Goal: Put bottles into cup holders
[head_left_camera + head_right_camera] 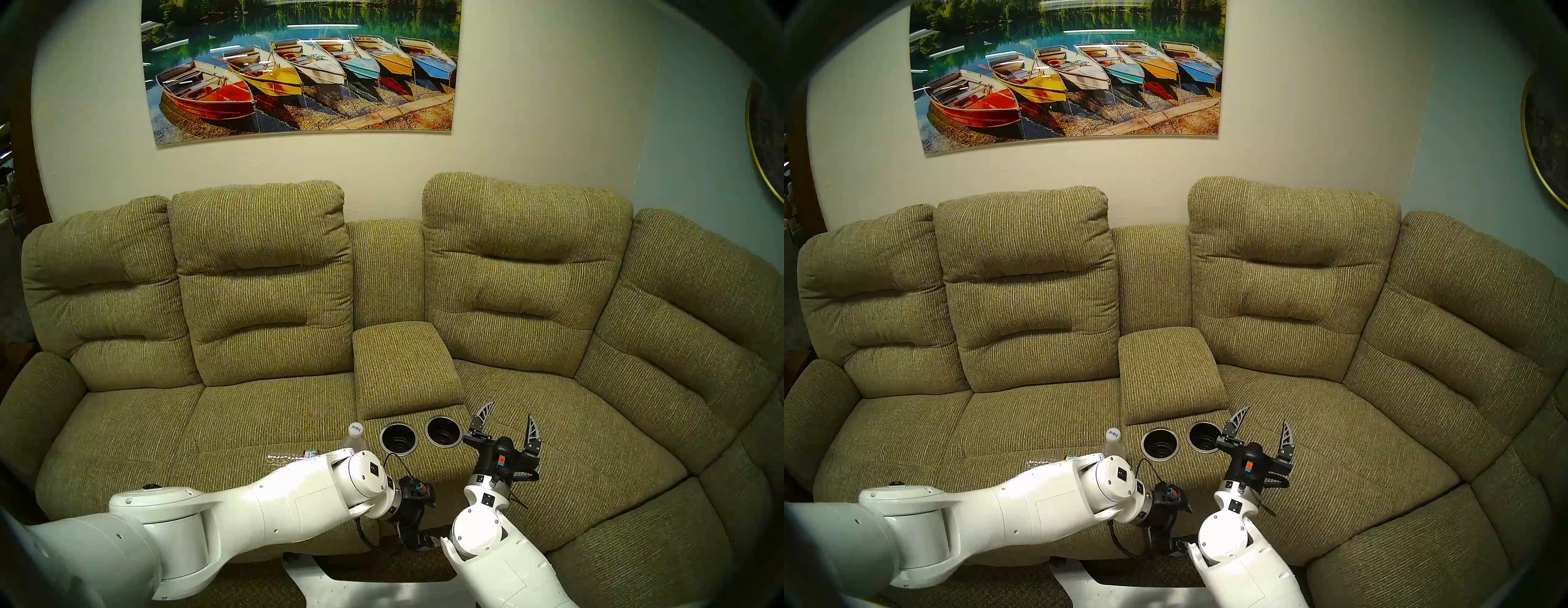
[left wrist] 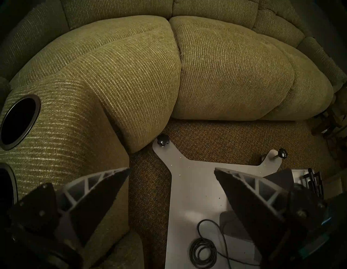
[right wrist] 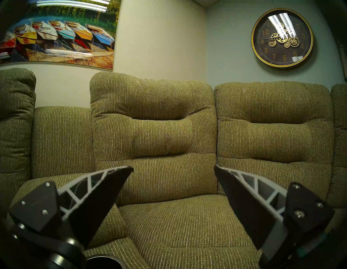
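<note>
Both grippers gape empty: right gripper (image 1: 507, 418) at centre-right beside the cup holders (image 1: 399, 439), left gripper (image 2: 172, 171) low; upright bottle (image 1: 355, 437) stands left of them.

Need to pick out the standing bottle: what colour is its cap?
White, with small blue lettering on top; the cap shows best in the head stereo left view.

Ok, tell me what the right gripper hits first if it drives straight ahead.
The open right gripper points at the sofa backrest beyond the seat; nothing else shows between, though depth is unclear.
</note>
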Tool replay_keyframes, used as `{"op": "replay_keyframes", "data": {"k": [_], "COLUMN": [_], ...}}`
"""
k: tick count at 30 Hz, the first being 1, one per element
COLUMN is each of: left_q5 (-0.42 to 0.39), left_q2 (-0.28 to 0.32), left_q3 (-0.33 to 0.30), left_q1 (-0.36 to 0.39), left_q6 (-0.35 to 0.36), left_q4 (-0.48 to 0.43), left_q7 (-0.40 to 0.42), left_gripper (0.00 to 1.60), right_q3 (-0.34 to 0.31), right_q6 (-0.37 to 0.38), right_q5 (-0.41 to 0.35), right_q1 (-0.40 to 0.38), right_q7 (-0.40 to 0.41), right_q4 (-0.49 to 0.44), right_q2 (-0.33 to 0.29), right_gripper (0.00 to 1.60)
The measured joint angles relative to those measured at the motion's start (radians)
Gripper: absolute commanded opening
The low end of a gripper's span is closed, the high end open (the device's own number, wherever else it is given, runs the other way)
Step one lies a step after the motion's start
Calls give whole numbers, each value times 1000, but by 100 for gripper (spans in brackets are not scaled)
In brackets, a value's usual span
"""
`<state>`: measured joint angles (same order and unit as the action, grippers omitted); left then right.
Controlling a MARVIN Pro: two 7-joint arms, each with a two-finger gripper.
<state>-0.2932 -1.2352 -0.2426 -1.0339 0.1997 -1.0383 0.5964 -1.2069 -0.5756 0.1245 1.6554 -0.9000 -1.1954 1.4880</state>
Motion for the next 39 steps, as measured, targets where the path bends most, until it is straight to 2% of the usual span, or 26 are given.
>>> {"op": "replay_keyframes", "data": {"k": [6,14,21,29,39], "left_q5": [8,-26,-46,-11,4], "left_q2": [58,145,247,348,475], "left_q3": [-16,-62,-110,-176,-276], "left_q1": [4,-2,-28,-64,-157], "left_q6": [28,51,33,16,-18], "left_q4": [-83,-201,-316,-431,-568], "left_q7": [-17,-34,-45,-68,-91], "left_gripper": [160,160,160,160,160], "right_q3": [0,0,0,0,0], "right_q6": [0,0,0,0,0], "right_q5": [0,1,1,2,2], "right_q1": [0,0,0,0,0], "right_q7": [0,0,0,0,0], "right_q4": [1,2,3,5,6], "right_q2": [0,0,0,1,1], "right_gripper": [160,160,160,160,160]}}
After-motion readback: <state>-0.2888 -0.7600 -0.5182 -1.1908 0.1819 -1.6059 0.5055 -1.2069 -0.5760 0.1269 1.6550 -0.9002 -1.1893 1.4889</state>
